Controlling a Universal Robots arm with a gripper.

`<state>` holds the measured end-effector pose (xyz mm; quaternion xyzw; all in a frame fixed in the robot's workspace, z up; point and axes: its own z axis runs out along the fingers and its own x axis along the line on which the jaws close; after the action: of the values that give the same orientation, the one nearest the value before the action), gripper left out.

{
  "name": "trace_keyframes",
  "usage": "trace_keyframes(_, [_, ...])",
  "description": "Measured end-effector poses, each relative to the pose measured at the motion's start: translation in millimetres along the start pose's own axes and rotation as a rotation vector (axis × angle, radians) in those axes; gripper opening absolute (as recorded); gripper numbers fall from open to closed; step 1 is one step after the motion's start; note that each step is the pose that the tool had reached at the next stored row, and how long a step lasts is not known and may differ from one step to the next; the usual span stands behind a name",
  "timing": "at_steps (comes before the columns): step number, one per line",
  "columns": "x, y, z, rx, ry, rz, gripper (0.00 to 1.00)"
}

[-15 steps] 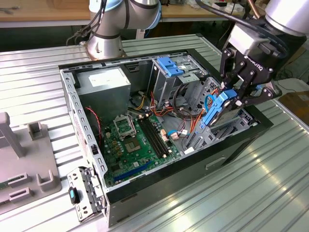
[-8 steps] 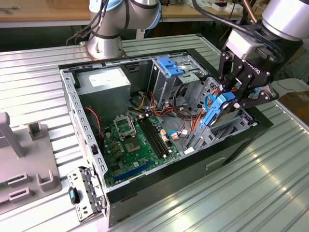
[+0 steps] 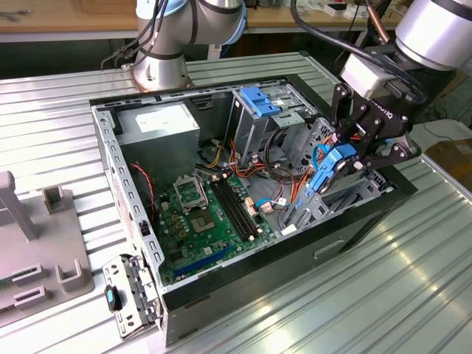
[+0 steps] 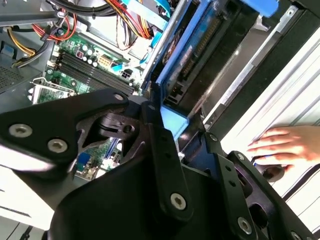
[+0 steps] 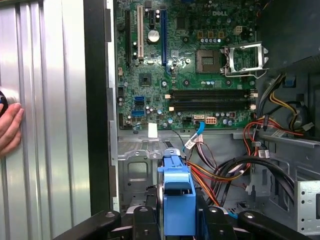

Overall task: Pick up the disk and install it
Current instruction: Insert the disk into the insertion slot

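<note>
A black robot gripper (image 3: pixel 344 156) is clamped on the disk (image 3: pixel 330 168), a drive with blue side rails, holding it on edge and tilted. It hangs just above the open computer case (image 3: pixel 110 147), at the side on the exterior view's right, over the bay area beside the green circuit board (image 3: pixel 199 221). In the first wrist view the disk's blue end (image 5: pixel 177 200) sits between the fingers. A person's hand (image 4: pixel 287 142) rests on the ribbed metal table (image 3: pixel 383 295) beside the case.
</note>
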<state>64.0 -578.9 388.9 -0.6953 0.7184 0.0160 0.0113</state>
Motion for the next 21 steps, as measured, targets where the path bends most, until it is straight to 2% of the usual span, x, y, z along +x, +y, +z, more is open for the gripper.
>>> trace_keyframes(2, [0.0, 0.0, -0.1, 0.0001, 0.0002, 0.0, 0.5])
trace_keyframes(6, [-0.2, -2.6, 0.1, -0.0001, 0.0001, 0.0, 0.5])
trace_keyframes(8, [-0.6, -12.2, 1.4, -0.0006, 0.0001, 0.0, 0.5])
trace_keyframes(9, [-1.7, -15.4, 2.1, -0.0007, 0.0004, 0.0, 0.5])
trace_keyframes(13, [-9.6, -17.4, 4.6, -0.0007, 0.0004, 0.0, 0.5])
trace_keyframes(16, [-10.3, -23.6, 9.4, -0.0016, 0.0003, 0.0, 0.5])
trace_keyframes(19, [-10.9, -24.1, 17.8, -0.0028, 0.0007, 0.0, 0.5])
trace_keyframes(21, [-11.0, -25.7, 20.1, -0.003, 0.0016, 0.0, 0.5])
